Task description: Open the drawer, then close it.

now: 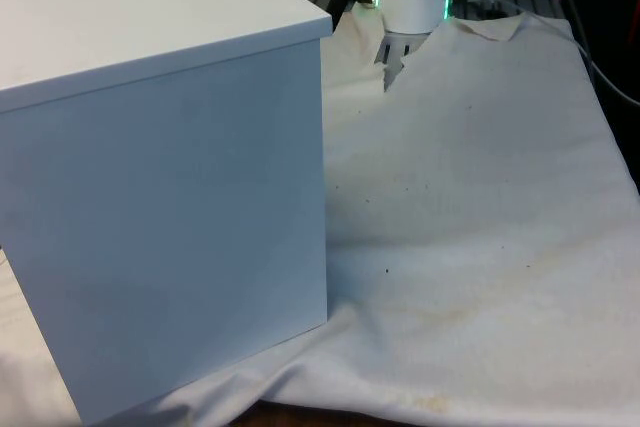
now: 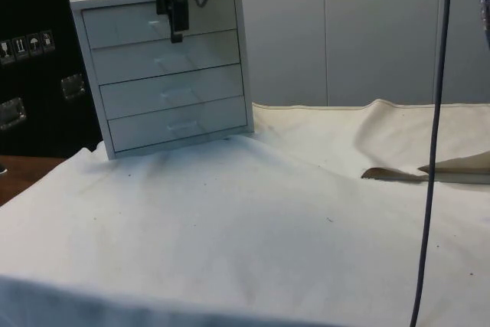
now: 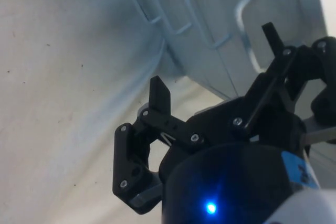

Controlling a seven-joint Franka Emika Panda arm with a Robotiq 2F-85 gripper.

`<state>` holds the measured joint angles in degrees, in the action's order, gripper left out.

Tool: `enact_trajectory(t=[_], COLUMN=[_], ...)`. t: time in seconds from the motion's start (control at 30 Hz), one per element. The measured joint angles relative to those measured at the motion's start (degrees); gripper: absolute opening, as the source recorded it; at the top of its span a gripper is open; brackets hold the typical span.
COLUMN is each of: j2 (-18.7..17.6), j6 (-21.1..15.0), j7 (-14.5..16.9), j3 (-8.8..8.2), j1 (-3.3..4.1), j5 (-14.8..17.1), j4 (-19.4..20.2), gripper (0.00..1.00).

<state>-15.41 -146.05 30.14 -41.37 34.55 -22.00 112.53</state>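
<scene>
Side view: the claw (image 2: 177,27) hangs fingers-down in front of the chest of drawers (image 2: 168,67), level with its top drawer (image 2: 157,21), all four drawers shut. The chest stands on the white-clothed worktop (image 2: 253,220). In the wrist view the fingers (image 3: 159,98) stand spread apart, holding nothing, near the handles (image 3: 247,19).

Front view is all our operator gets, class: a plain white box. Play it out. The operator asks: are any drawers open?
Observer: No. The side view shows the chest of drawers with four drawers, all flush.
Operator: Where is the gripper?
Observer: In front of the top drawer, at handle height.
Operator: Open or shut?
Observer: Open. In the wrist view its fingers are spread and hold nothing.
</scene>
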Motion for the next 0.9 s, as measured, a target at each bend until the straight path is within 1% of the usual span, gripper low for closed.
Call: enact_trajectory(t=[0.2,0.37,0.57,0.63,0.77,0.83,0.9], j2=[-0.92,-1.2,-1.2,-1.2,-1.2,-1.2,-1.26], j6=[-1.26,-2.23,-2.64,-2.69,-2.75,-2.81,-2.92], j7=[-0.57,-0.74,-1.15,-1.26,-1.38,-1.43,-1.43], j3=[-0.52,-1.15,-1.2,-1.2,-1.2,-1.2,-1.26], j1=[-0.06,-0.29,-0.29,-0.29,-0.29,-0.29,-0.29], j5=[0.11,0.29,0.29,0.29,0.29,0.29,0.23], j4=[0.4,0.63,0.63,0.63,0.63,0.63,0.52], gripper=[1.0,1.0,0.99,0.9,0.67,0.49,0.39])
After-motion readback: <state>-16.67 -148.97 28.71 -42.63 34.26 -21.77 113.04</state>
